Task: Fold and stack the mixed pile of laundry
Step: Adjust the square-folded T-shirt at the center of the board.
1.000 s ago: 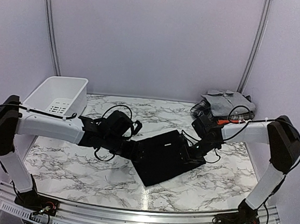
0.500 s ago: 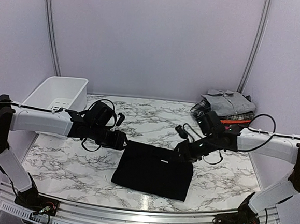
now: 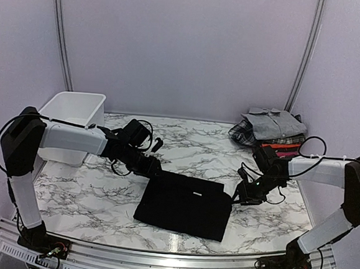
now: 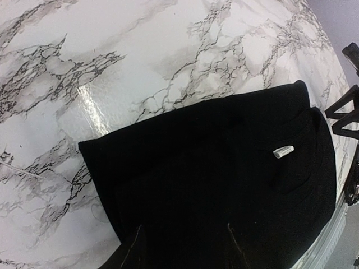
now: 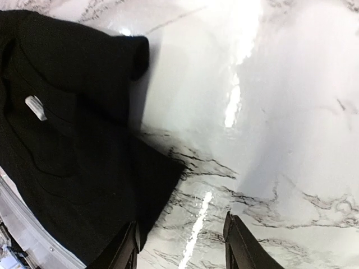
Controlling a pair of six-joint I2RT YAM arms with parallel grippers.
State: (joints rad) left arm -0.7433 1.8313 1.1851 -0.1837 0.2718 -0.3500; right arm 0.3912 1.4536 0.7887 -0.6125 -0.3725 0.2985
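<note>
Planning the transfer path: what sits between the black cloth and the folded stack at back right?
Top view: only the right gripper and its wrist, above the marble table.

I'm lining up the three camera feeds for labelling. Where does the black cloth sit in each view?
Top external: the black cloth lies low in the centre of the picture.
Left wrist: it fills the lower right.
Right wrist: it covers the left side, down to the bottom edge.
Shared landmark: the small white tag on the cloth shows in all three.
</note>
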